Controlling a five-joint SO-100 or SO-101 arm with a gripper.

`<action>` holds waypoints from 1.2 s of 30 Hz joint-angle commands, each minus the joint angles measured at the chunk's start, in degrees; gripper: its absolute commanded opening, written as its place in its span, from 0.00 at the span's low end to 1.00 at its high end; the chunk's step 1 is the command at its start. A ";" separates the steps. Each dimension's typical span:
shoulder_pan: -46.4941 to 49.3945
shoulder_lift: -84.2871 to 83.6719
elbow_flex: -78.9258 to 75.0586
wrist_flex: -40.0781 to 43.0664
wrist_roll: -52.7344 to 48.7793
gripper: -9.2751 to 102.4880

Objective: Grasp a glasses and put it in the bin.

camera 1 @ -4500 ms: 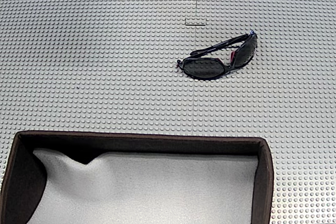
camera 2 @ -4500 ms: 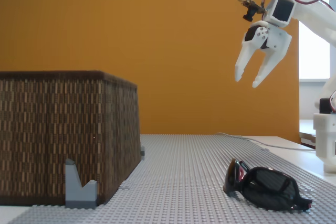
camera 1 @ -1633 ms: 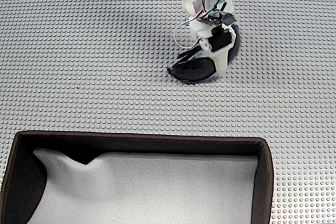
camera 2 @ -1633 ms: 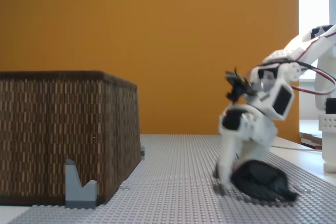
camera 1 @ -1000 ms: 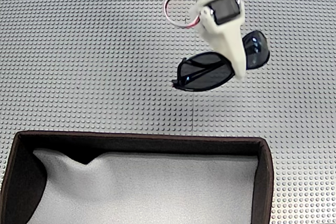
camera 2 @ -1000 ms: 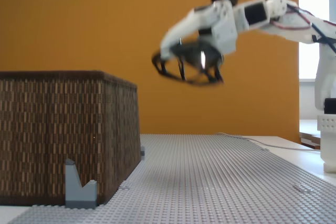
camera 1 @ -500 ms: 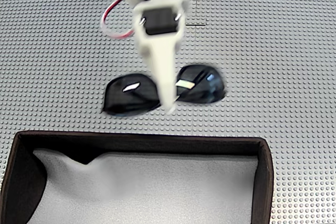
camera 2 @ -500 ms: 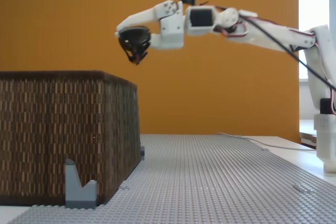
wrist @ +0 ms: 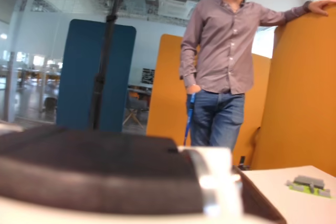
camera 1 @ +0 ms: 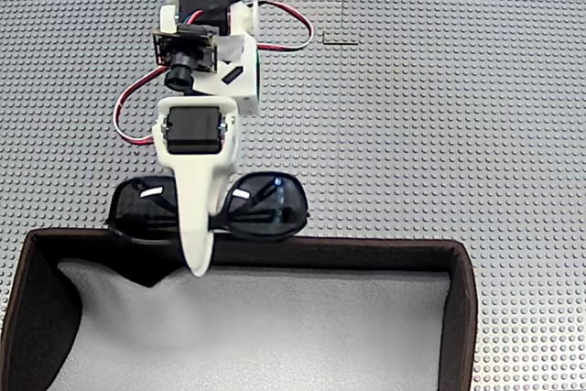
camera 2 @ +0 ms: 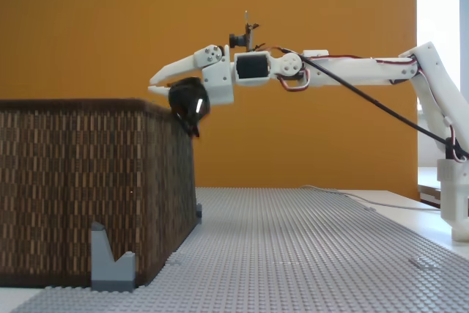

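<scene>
a: what was on the left side in the top-down fixed view?

b: the bin (camera 1: pixel 465 318) sat low in the picture, with dark walls and a soft white inside. its left wall was near the picture's left edge.

a: and a bit to the right of that?

b: the glasses (camera 1: pixel 261 211) hung in the air, right over the bin's far wall. the pincer (camera 1: pixel 197 263) was clamped on them at the middle, and its long white finger poked out over the white inside.

a: what had just changed?

b: a few seconds before, the glasses lay flat on the gray bumpy table (camera 1: pixel 458 116), far to the right. half a second before, they were up in the air but not yet over the wall. now they were at the edge of the bin.

a: what did the side fixed view show?

b: the bin (camera 2: pixel 88 181) stood on the left, tall and brown. the glasses (camera 2: pixel 187 106) hung just at its top corner, gripped by the pincer (camera 2: pixel 157 86). the arm (camera 2: pixel 352 71) reached out long and flat from the right.

a: so what did that mean for the job?

b: i think the carrying was nearly done. the glasses looked only half over the wall, so a little more reach seemed wise before letting go.

a: anything else?

b: a person (wrist: pixel 223 66) stood far off in the wrist view.
</scene>
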 commanded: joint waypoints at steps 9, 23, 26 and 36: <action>-4.04 10.02 -6.68 8.88 -3.52 0.08; -13.27 22.59 -6.77 81.83 -18.46 0.08; -13.80 22.50 -4.31 89.56 -20.04 0.08; -15.03 21.09 1.05 92.81 -15.47 0.08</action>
